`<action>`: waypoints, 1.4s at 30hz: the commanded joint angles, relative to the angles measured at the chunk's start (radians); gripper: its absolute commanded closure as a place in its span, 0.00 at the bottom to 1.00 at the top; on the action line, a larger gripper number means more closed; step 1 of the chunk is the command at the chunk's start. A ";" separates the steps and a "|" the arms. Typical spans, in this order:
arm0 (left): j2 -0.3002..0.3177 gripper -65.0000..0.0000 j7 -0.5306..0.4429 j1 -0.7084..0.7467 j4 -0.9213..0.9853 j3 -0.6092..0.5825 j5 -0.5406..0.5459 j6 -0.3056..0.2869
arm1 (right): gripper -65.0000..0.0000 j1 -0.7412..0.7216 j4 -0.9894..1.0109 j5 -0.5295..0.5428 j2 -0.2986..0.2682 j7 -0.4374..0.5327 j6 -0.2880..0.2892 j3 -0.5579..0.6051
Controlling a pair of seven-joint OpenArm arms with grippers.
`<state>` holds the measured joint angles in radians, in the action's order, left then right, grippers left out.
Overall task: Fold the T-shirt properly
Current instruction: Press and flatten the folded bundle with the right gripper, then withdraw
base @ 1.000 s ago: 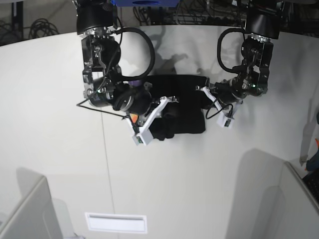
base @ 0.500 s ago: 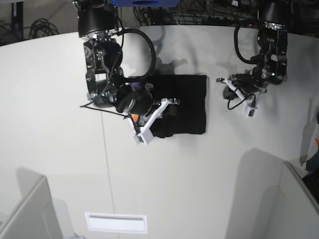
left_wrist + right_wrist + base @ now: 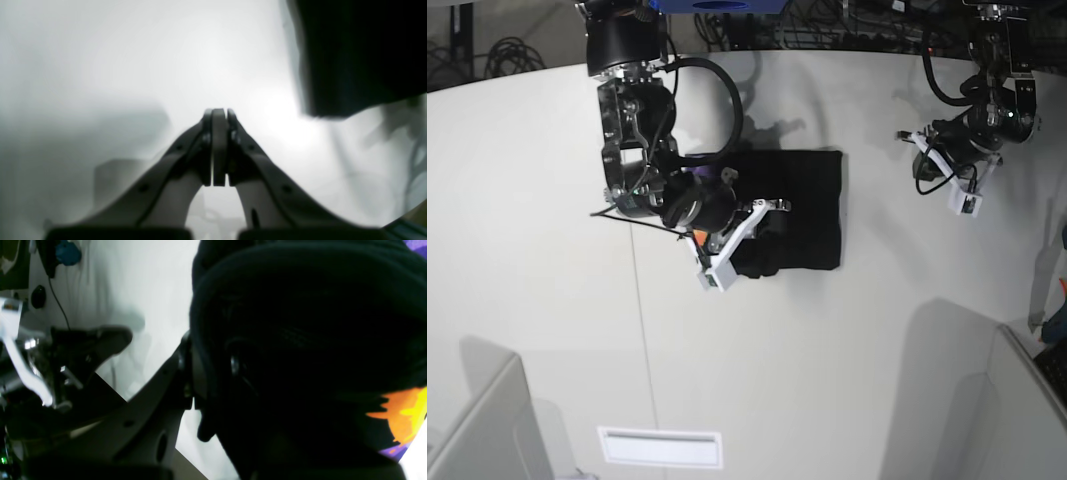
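Note:
The black T-shirt point(image 3: 805, 205) lies folded into a rough rectangle on the white table point(image 3: 527, 200) in the base view. My right gripper point(image 3: 765, 212) is over its left part, shut on a bunched fold of the cloth. In the right wrist view the black T-shirt point(image 3: 300, 323) drapes over the gripper point(image 3: 210, 370), hiding one finger, and a bit of orange and purple print point(image 3: 400, 413) shows at the lower right. My left gripper point(image 3: 905, 137) hangs shut and empty well right of the shirt. In the left wrist view its gripper point(image 3: 219, 115) is shut, with a T-shirt corner point(image 3: 360, 50) at the upper right.
A white rectangular label point(image 3: 660, 447) lies near the table's front edge. Grey partitions stand at the lower left point(image 3: 477, 430) and lower right point(image 3: 1027, 400). Cables point(image 3: 512, 50) run behind the table's far edge.
My left arm has pulled away from the shirt's right edge, moving right and toward the back. The right gripper has stayed on the shirt's left part.

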<state>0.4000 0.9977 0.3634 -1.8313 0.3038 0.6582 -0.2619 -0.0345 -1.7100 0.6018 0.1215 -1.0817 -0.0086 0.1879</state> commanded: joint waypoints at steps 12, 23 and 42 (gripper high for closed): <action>0.020 1.00 -0.013 0.038 -0.017 0.081 0.005 0.003 | 1.00 -0.025 0.090 0.125 0.013 0.094 0.003 0.003; 0.018 1.00 -0.013 0.038 -0.014 0.081 0.005 0.003 | 1.00 -0.032 0.092 0.126 0.013 0.111 0.003 0.003; 0.021 1.00 -0.013 0.030 -0.011 0.081 0.002 0.003 | 0.26 -0.104 0.115 0.132 0.013 0.151 0.003 0.204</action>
<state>0.4049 0.9989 0.3973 -1.8294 0.3779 0.6552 -0.2600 -0.1257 -1.5848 0.7197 0.1211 -0.9360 -0.0113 0.3897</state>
